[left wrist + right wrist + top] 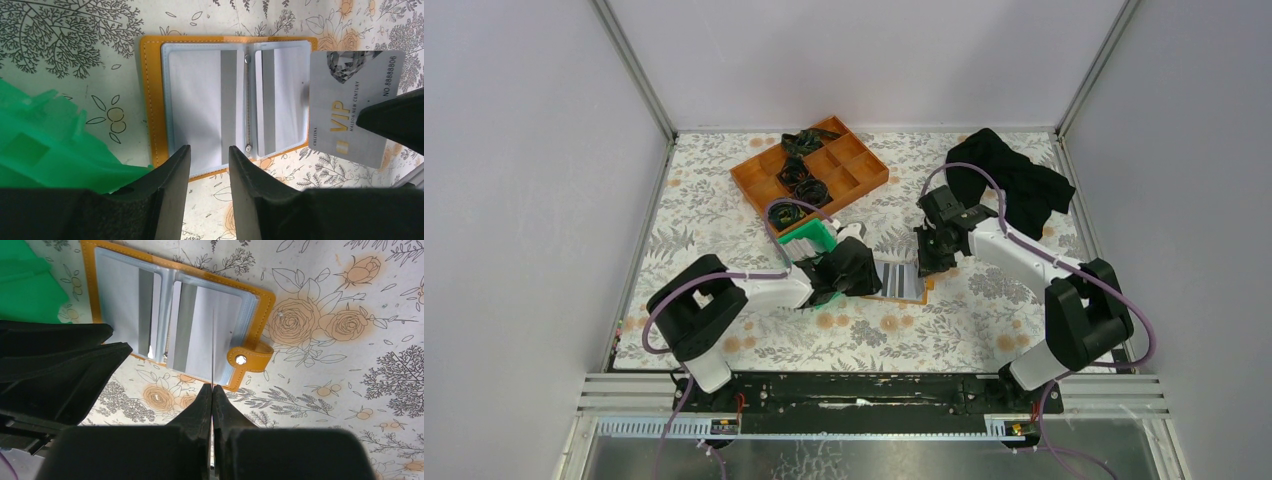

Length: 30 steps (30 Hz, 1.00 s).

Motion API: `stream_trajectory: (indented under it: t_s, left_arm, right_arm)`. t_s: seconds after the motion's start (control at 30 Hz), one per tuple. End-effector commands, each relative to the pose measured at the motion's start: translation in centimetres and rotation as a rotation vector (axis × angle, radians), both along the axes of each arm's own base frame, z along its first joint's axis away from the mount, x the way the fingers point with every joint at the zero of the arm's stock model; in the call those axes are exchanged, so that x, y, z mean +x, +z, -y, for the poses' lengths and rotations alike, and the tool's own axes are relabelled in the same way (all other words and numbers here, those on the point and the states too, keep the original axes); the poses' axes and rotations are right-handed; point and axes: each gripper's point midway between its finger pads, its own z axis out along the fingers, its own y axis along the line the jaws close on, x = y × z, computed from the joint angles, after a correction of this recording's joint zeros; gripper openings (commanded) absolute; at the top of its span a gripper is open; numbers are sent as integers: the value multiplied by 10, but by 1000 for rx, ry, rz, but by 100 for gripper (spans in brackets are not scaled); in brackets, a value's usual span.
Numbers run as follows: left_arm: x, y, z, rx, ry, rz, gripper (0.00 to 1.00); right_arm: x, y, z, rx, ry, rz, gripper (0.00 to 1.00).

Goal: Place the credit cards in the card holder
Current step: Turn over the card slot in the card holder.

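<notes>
The card holder [150, 100] lies open on the floral table, orange rim around pale blue-grey clear sleeves [125, 300], with its snap tab [247, 357] at the side. My right gripper [212, 387] is shut on a credit card [350, 110], a whitish-grey one marked VIP. That card stands on edge at the holder's tab side and shows edge-on [213, 340] in the right wrist view. My left gripper [209, 155] is open with nothing between its fingers, and hangs over the holder's opposite edge. From above, both grippers [854, 270] [927, 262] flank the card holder [902, 282].
A green plastic bin [809, 240] sits right beside the left gripper and shows in both wrist views [45, 145] [25, 285]. An orange compartment tray [864, 165] with dark bundles stands at the back. A black cloth [1014, 185] lies at the back right.
</notes>
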Motion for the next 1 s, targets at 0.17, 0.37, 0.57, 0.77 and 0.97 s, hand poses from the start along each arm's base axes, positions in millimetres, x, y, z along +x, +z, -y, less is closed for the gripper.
stream_trajectory:
  t_s: [0.17, 0.37, 0.57, 0.77, 0.97]
  left_arm:
    - [-4, -19, -4, 97, -13, -32, 41]
    - [-6, -21, -4, 108, -16, -41, 41]
    - [-8, -24, -7, 118, -17, -49, 41]
    - [-10, -27, -9, 125, -18, -56, 41]
    - [-13, -30, -12, 136, -20, -65, 41]
  right_arm:
    - [6, -2, 18, -115, -13, 21, 0]
    - [3, -9, 27, -154, -30, 20, 0]
    - [1, -11, 28, -153, -35, 16, 0]
    - [-3, -12, 13, -60, -41, -8, 0]
    - [-2, -5, 7, 3, -59, -4, 0]
